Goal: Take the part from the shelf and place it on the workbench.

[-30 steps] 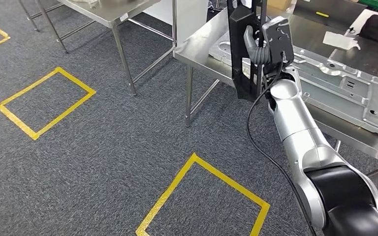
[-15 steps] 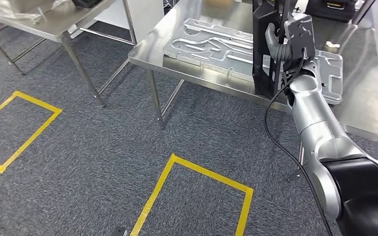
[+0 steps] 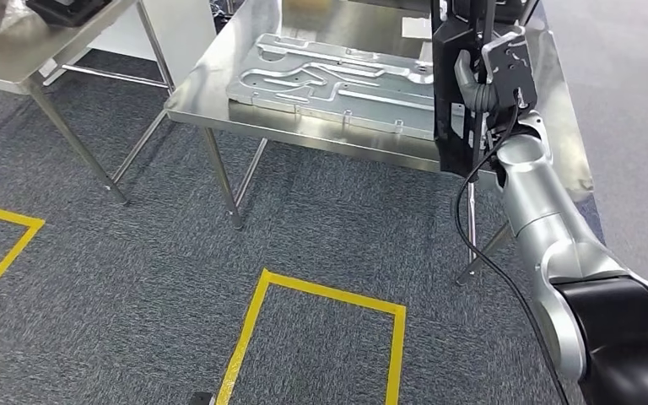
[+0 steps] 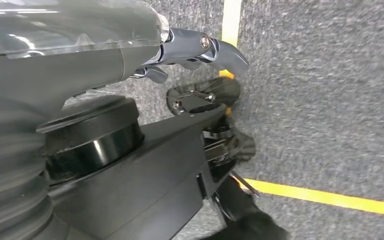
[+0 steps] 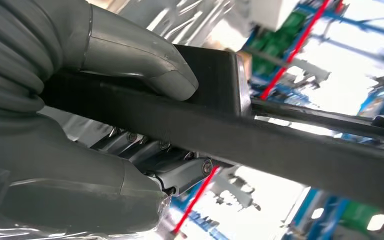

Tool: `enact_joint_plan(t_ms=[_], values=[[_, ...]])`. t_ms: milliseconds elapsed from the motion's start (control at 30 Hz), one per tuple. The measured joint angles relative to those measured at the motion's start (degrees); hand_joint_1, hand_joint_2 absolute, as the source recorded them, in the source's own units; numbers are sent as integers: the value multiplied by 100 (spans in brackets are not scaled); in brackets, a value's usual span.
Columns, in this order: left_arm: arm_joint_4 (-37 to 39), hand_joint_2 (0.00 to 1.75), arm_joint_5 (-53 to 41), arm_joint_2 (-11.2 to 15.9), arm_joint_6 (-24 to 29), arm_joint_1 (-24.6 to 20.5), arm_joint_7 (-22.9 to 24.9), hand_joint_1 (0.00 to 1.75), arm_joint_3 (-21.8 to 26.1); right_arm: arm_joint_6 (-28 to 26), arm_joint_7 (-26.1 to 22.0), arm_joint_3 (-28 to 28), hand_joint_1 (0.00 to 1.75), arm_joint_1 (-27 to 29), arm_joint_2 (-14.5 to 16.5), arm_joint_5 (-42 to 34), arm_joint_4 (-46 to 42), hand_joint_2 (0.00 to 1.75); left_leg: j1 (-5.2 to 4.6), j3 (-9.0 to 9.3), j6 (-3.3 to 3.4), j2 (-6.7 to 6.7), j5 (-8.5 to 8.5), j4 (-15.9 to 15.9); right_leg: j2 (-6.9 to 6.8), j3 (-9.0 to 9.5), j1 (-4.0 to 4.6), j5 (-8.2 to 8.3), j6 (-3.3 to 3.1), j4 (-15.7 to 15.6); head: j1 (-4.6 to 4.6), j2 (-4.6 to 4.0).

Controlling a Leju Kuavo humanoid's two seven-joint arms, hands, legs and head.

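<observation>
Whole view shifts since earlier frames: robot turns, workbench (image 3: 337, 139) now nearer, in front. Right hand (image 3: 481, 80) grasps black part (image 3: 449, 101) upright over bench edge. Left hand (image 4: 200, 47) hangs, released. Placing comes next.

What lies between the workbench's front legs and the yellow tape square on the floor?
In the head view, only bare grey carpet separates the workbench legs from the yellow tape square.

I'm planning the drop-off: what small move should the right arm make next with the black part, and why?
Probably carry it forward over the workbench and lower it. The right hand grips the black part upright at the near edge, above the top rather than resting on it. The silver plate covers much of the surface, so aim for bare steel beside it.
</observation>
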Motion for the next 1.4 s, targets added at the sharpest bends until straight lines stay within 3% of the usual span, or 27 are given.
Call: enact_joint_plan(t_ms=[33, 67, 100, 167, 267, 333, 400, 467, 500, 533, 567, 633, 700, 833, 867, 933, 1000, 1067, 1100, 1133, 1200, 1233, 1300, 1333, 1400], values=[[0, 175, 20, 2, -16, 14, 15, 0, 1, 1, 52, 2, 175, 4, 0, 16, -12, 175, 1, 2, -10, 76, -16, 10, -21, 15, -18, 86, 16, -35, 1, -1], [0, 175, 31, 3, -32, 21, 32, 0, 1, -1, 96, 3, 175, 7, 1, 27, -38, 175, 3, 5, -27, 134, -35, 26, -48, 149, -34, 256, 30, -298, 1, -1], [0, 175, 38, 3, -44, 22, 54, 0, 1, -5, 131, 3, 175, 7, 0, 35, -77, 175, 4, 7, -53, 185, -61, 49, -92, 368, -45, 450, 39, -717, 1, -1], [0, 175, 42, 7, -51, 13, 88, 0, 3, -22, 180, 5, 175, 12, -3, 60, -159, 175, -15, 1, -120, 251, -114, 96, -147, 717, -23, 662, 0, -1366, 1, 0], [0, 175, 51, 14, -71, 13, 122, 0, 7, -39, 233, 5, 175, 76, -45, 107, -221, 175, -37, 32, -209, 320, -146, 100, -104, 795, 17, 656, -135, -1520, -1, 0], [0, 175, 68, 16, -102, 21, 128, 0, 12, -39, 243, 5, 175, 131, -71, 128, -258, 175, -20, 7, -269, 240, -231, 192, -77, 814, 5, 641, -223, -1533, -1, 0], [0, 175, 115, 22, -208, 40, 127, 0, 22, -34, 234, 5, 175, 166, -66, 142, -302, 175, -1, -240, -300, 52, -494, 713, -41, 837, -1, 588, -325, -1549, -1, 0], [2, 175, 164, 38, -349, 82, 134, 0, 38, -26, 229, 5, 175, 203, -44, 157, -324, 175, -5, -676, -303, -68, -779, 1546, 8, 873, 33, 510, -404, -1544, -2, -1], [4, 175, 182, 50, -404, 105, 150, 0, 46, -22, 234, 6, 175, 225, -31, 172, -329, 175, -9, -838, -296, -87, -808, 1814, 35, 908, 55, 479, -421, -1538, -2, -1], [7, 175, 203, 61, -449, 122, 174, 0, 52, -20, 246, 8, 175, 242, -18, 191, -331, 175, -15, -905, -278, -99, -726, 1875, 61, 956, 78, 448, -423, -1529, -2, -1], [9, 175, 227, 72, -489, 132, 205, 0, 59, -19, 261, 13, 175, 251, -4, 212, -334, 175, -22, -855, -246, -104, -527, 1685, 87, 1015, 97, 411, -416, -1520, -1, -1], [15, 175, 277, 86, -547, 141, 258, 0, 84, -18, 290, 29, 175, 248, 22, 240, -339, 175, -50, -550, -155, -138, -57, 911, 124, 1152, 127, 315, -392, -1509, -1, -1], [26, 175, 299, 93, -575, 141, 283, 0, 115, -19, 310, 44, 175, 226, 40, 246, -341, 175, -85, -274, -87, -174, 71, 311, 156, 1232, 135, 237, -343, -1522, 0, -1], [35, 175, 312, 97, -587, 152, 301, 0, 161, -20, 320, 54, 175, 217, 52, 253, -388, 175, -78, 4, 19, -162, -74, 2, 145, 1220, 114, 298, -212, -1354, 0, 1], [35, 175, 326, 96, -585, 150, 303, 0, 167, -16, 324, 61, 175, 206, 57, 255, -405, 175, -68, 104, 44, -159, -102, -54, 109, 1103, 108, 316, -185, -1158, 2, 0], [35, 175, 354, 89, -570, 146, 320, 0, 181, -2, 336, 75, 175, 190, 68, 263, -413, 175, -52, 302, 67, -159, -195, -132, 47, 668, 85, 243, -120, -537, 1, -1], [36, 175, 383, 81, -540, 169, 342, 0, 199, 22, 354, 84, 175, 205, 70, 287, -390, 175, -34, 505, 49, -165, -348, -164, 32, 205, 48, -14, -65, -87, 2, -1], [37, 175, 417, 76, -512, 198, 358, 0, 210, 43, 365, 92, 175, 225, 70, 325, -353, 175, -10, 764, 11, -176, -549, -172, 8, -18, 8, -152, -30, -223, 1, -1], [37, 175, 440, 72, -506, 205, 363, 0, 221, 47, 369, 95, 175, 231, 70, 344, -335, 175, 0, 910, -12, -179, -666, -173, -18, -38, -7, -40, -20, -504, 1, -1], [40, 175, 460, 67, -507, 209, 369, 0, 238, 48, 373, 97, 175, 246, 70, 363, -307, 175, 7, 1053, -38, -179, -794, -175, -69, -30, -15, 365, -17, -890, 1, -1], [46, 175, 507, 57, -515, 207, 381, 0, 289, 49, 377, 105, 175, 287, 72, 409, -253, 175, 7, 1299, -127, -168, -1026, -210, -148, 12, 37, 1161, -83, -1411, -3, 1], [50, 175, 526, 55, -516, 199, 387, 0, 313, 48, 375, 110, 175, 303, 74, 434, -244, 175, 10, 1409, -174, -154, -1100, -267, -163, 34, 64, 1396, -146, -1508, -2, 2], [49, 175, 561, 49, -516, 146, 389, 0, 347, 46, 386, 119, 175, 235, 81, 495, -274, 175, 23, 1497, -278, -126, -1048, -243, -121, 129, 92, 1260, -275, -1467, -6, 3], [49, 175, 572, 46, -515, 113, 387, 0, 363, 47, 391, 119, 175, 183, 80, 523, -292, 175, 36, 1410, -313, -123, -910, -17, -108, 214, 80, 1178, -325, -1490, -3, 3], [49, 175, 586, 40, -514, 57, 381, 0, 405, 54, 419, 119, 175, 150, 79, 572, -287, 175, 48, 924, -364, -128, -679, 816, -85, 461, 64, 1038, -402, -1593, -6, 2]])
